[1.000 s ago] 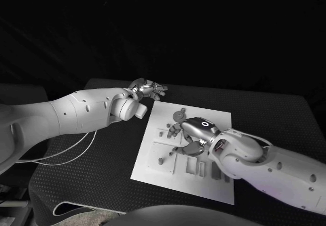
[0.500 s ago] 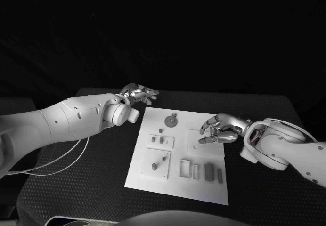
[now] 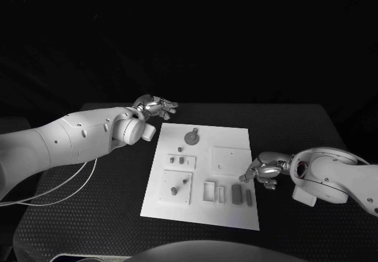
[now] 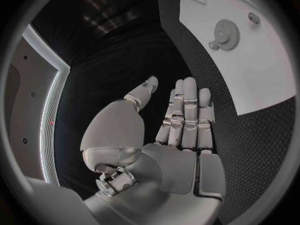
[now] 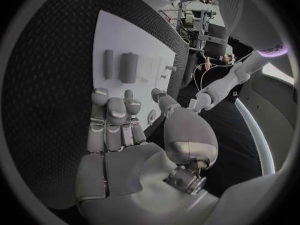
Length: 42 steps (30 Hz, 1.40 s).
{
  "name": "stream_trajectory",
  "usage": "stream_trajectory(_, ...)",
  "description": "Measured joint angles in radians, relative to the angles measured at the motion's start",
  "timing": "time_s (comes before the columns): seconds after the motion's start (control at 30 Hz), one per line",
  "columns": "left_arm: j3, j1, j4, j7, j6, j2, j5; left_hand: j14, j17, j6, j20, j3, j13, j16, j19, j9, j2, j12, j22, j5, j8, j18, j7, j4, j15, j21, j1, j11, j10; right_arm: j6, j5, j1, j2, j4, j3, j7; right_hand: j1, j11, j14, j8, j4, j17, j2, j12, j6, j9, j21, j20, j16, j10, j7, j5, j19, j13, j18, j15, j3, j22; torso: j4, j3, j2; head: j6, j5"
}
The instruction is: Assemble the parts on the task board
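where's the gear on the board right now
In the head view the gear lies flat at the far end of the task board, toward its left side. It is nearest the left hand, which hovers beyond the board's far-left corner.

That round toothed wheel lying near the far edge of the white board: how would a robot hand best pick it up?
The gear lies flat on the white board, so its faces offer little purchase. Probably best to come straight down from above and pinch across its toothed rim. The left robot hand hovers nearest, open, just beyond the board's far left corner.

black textured table (image 3: 94,218) against a dark backdrop, room beyond lit
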Motion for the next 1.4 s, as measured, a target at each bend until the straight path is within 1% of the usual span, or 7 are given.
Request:
stream_trajectory(0.13, 0.000, -0.003, 0.002, 0.000, 0.002, 0.002, 0.000, 0.000, 0.000, 0.000, 0.000, 0.000, 0.000, 0.000, 0.000, 0.000, 0.000, 0.000, 0.000, 0.000, 0.000, 0.000, 0.000, 0.000, 0.000, 0.000, 0.000, 0.000, 0.000, 0.018, 0.042, -0.001, 0.005, 0.017, -0.022, -0.060, -0.009, -0.002, 0.002, 0.000, -0.011, 0.002, 0.009, -0.007, 0.003, -0.002, 0.000, -0.009, 0.000, 0.002, -0.003, 0.001, 0.005, -0.003, -0.005, -0.001, -0.005, 0.000, -0.0020, 0.0002, -0.001, -0.004, -0.007)
stream_trajectory(0.27, 0.000, -0.004, 0.003, 0.000, 0.004, 0.004, 0.000, 0.000, 0.000, 0.000, 0.000, 0.000, 0.000, 0.000, 0.000, 0.000, 0.000, 0.000, 0.000, 0.000, 0.003, 0.000, 0.000, 0.000, 0.000, 0.000, 0.000, 0.000, 0.000, 0.021, 0.052, -0.001, 0.013, 0.018, -0.031, -0.097, -0.011, -0.004, 0.003, 0.000, -0.012, 0.003, 0.010, -0.007, 0.006, -0.002, 0.000, -0.009, 0.000, 0.004, -0.006, 0.001, 0.005, -0.003, -0.006, 0.000, -0.006, 0.000, -0.0027, 0.0000, -0.002, -0.006, -0.013)
stream_trajectory(0.4, 0.000, -0.005, 0.005, 0.000, 0.006, 0.004, 0.000, 0.000, 0.000, 0.000, 0.000, 0.000, 0.000, 0.000, 0.000, 0.000, 0.000, 0.000, 0.000, 0.000, 0.004, 0.000, 0.000, 0.000, 0.000, 0.000, 0.000, 0.000, 0.000, 0.020, 0.053, -0.001, 0.018, 0.016, -0.039, -0.119, -0.058, -0.009, 0.003, -0.006, -0.023, 0.009, 0.004, -0.007, 0.010, -0.005, 0.009, -0.009, 0.000, 0.009, -0.010, 0.019, 0.005, -0.003, -0.006, 0.000, -0.034, 0.000, -0.0026, -0.0006, -0.002, -0.007, -0.017)
stream_trajectory(0.47, 0.000, -0.005, 0.006, 0.000, 0.007, 0.004, 0.000, 0.000, 0.000, 0.000, 0.000, 0.000, 0.000, 0.000, 0.000, 0.000, 0.000, 0.000, 0.000, 0.000, 0.004, 0.000, 0.000, 0.000, 0.000, 0.000, 0.000, 0.000, 0.000, 0.020, 0.052, -0.001, 0.022, 0.015, -0.041, -0.127, -0.067, -0.017, 0.004, -0.006, -0.031, 0.012, 0.005, -0.008, 0.042, -0.006, 0.011, -0.010, 0.000, 0.000, -0.018, 0.021, 0.005, -0.001, -0.005, 0.000, -0.041, 0.000, -0.0021, -0.0012, -0.002, -0.007, -0.019)
stream_trajectory(0.83, 0.000, -0.006, 0.008, 0.000, 0.009, 0.004, 0.000, 0.000, 0.001, 0.000, 0.000, -0.005, 0.000, -0.004, 0.000, -0.001, -0.001, 0.000, 0.002, 0.000, 0.004, 0.000, 0.000, 0.005, 0.000, 0.000, -0.010, 0.000, 0.000, 0.006, 0.028, -0.020, 0.070, -0.011, -0.051, -0.152, -0.100, -0.019, 0.003, -0.017, -0.040, 0.017, -0.004, -0.016, 0.048, -0.009, 0.011, -0.014, 0.000, -0.002, -0.011, 0.009, 0.000, 0.003, -0.005, 0.000, -0.050, 0.000, 0.0006, -0.0035, 0.000, -0.010, -0.022)
stream_trajectory(1.1, -0.001, -0.006, 0.012, 0.000, 0.011, 0.004, 0.000, 0.000, 0.002, 0.000, 0.000, -0.005, 0.000, -0.004, 0.000, -0.002, -0.001, 0.000, 0.002, 0.000, 0.004, 0.000, 0.000, 0.005, 0.000, 0.000, -0.010, 0.000, 0.000, -0.007, 0.006, -0.037, 0.104, -0.036, -0.053, -0.157, -0.109, -0.019, 0.003, -0.023, -0.040, 0.019, -0.010, -0.016, 0.049, -0.010, 0.011, -0.014, 0.000, -0.002, -0.011, 0.004, 0.000, 0.006, -0.005, 0.000, -0.050, 0.000, 0.0011, -0.0044, 0.000, -0.015, -0.018)
stream_trajectory(1.4, -0.001, -0.006, 0.014, -0.001, 0.014, 0.003, 0.000, 0.000, 0.002, 0.000, 0.000, -0.008, 0.001, -0.004, 0.000, -0.002, -0.001, 0.000, 0.003, 0.000, 0.004, 0.000, 0.000, 0.008, 0.000, 0.000, -0.009, 0.004, -0.004, -0.027, -0.025, -0.042, 0.145, -0.061, -0.060, -0.160, -0.114, -0.019, 0.004, -0.020, -0.045, 0.021, -0.015, -0.020, 0.063, -0.004, 0.011, -0.014, -0.004, -0.001, 0.001, -0.006, 0.000, 0.008, -0.005, 0.000, -0.045, 0.000, 0.0003, -0.0061, 0.000, -0.020, -0.014)
